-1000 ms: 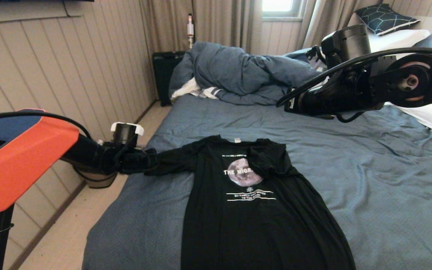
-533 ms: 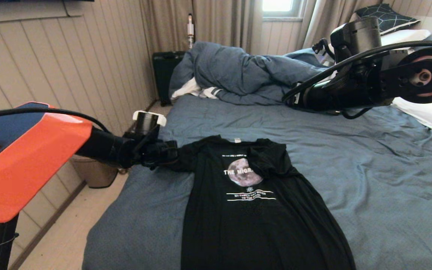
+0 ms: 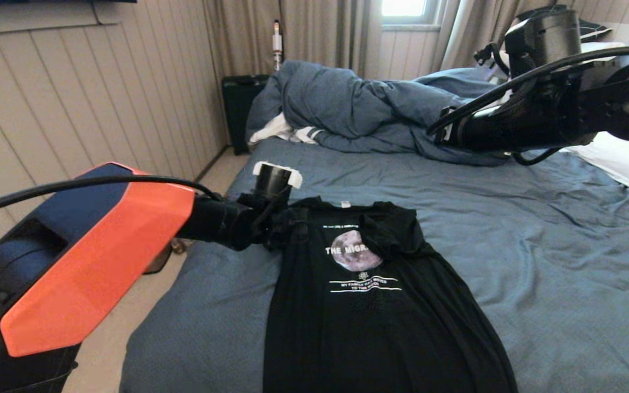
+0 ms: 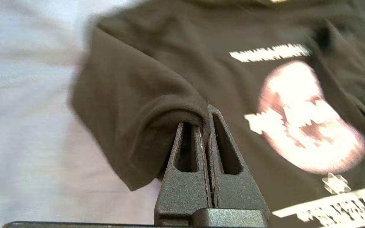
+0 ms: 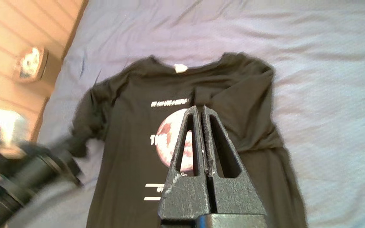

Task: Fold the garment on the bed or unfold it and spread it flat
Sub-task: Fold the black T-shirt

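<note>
The garment [image 3: 369, 327], a black T-shirt with a moon print, lies face up on the bed [image 3: 538, 256]. Its sleeve on the view's right [image 3: 393, 232] is folded in over the chest and covers part of the print. My left gripper [image 3: 292, 226] is at the other shoulder, shut on that sleeve. In the left wrist view the sleeve [image 4: 131, 95] drapes from the left gripper [image 4: 205, 109] in a loop above the sheet. My right arm [image 3: 511, 128] hangs high over the bed. The right gripper [image 5: 200, 108] is shut and empty, well above the print.
A bunched blue-grey duvet [image 3: 347, 103] lies at the bed's far end, with white pillows [image 3: 625, 164] at the right edge. A black case [image 3: 238, 103] stands by the panelled wall. A strip of floor [image 3: 101, 349] runs along the bed's left side.
My left gripper has carried the sleeve rightward, from stretched out toward the bed's left edge in to the shirt's shoulder. The right arm has drifted up and to the right.
</note>
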